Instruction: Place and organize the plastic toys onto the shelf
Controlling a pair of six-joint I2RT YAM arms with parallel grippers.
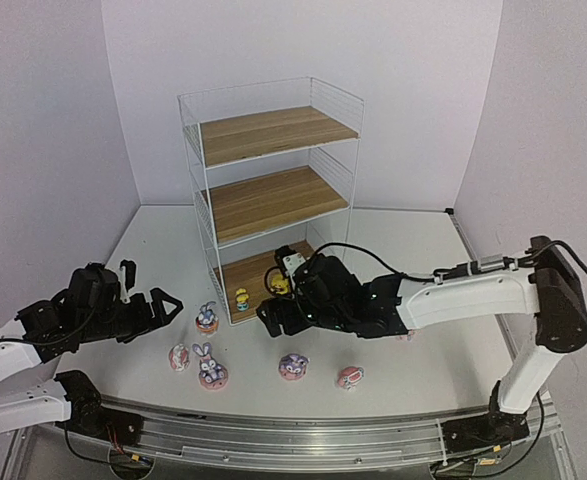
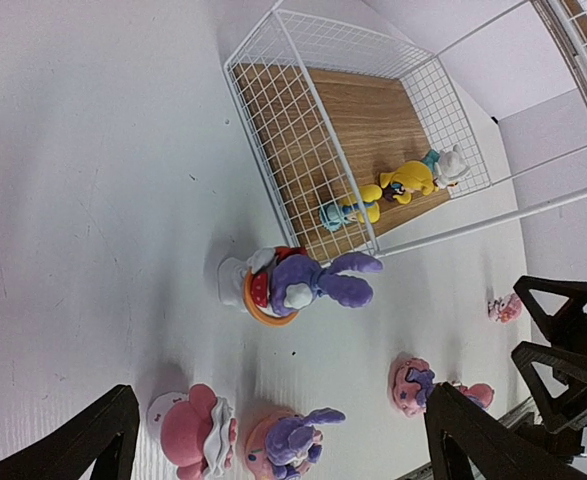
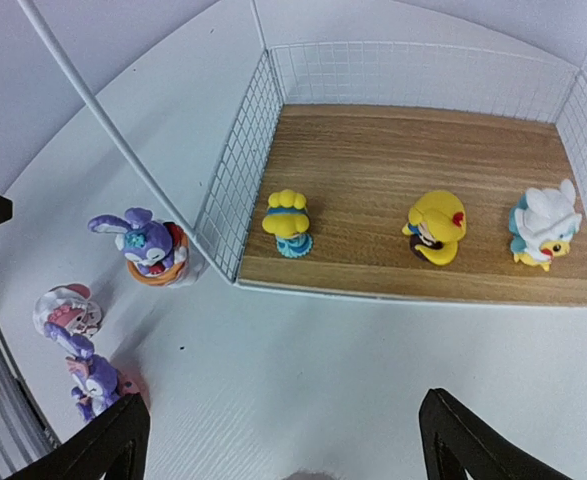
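The shelf (image 1: 273, 135) is a white wire rack with three wooden boards. On its bottom board (image 3: 393, 150) stand a yellow toy with a blue base (image 3: 289, 222), a yellow toy (image 3: 435, 228) and a white toy (image 3: 543, 225). On the table lie a purple bunny in an orange base (image 1: 207, 318), a pink-white round toy (image 1: 179, 357), a bunny on a pink base (image 1: 211, 368), a purple-pink toy (image 1: 293, 366) and a pink toy (image 1: 349, 377). My right gripper (image 3: 283, 450) hangs open and empty just in front of the bottom board. My left gripper (image 2: 283, 450) is open above the table toys, holding nothing.
The wire side panel of the shelf (image 3: 235, 190) stands between the orange-based bunny (image 3: 148, 248) and the board. A small pink toy (image 2: 503, 307) lies farther right, near the right arm (image 1: 453, 295). White walls close the table on three sides.
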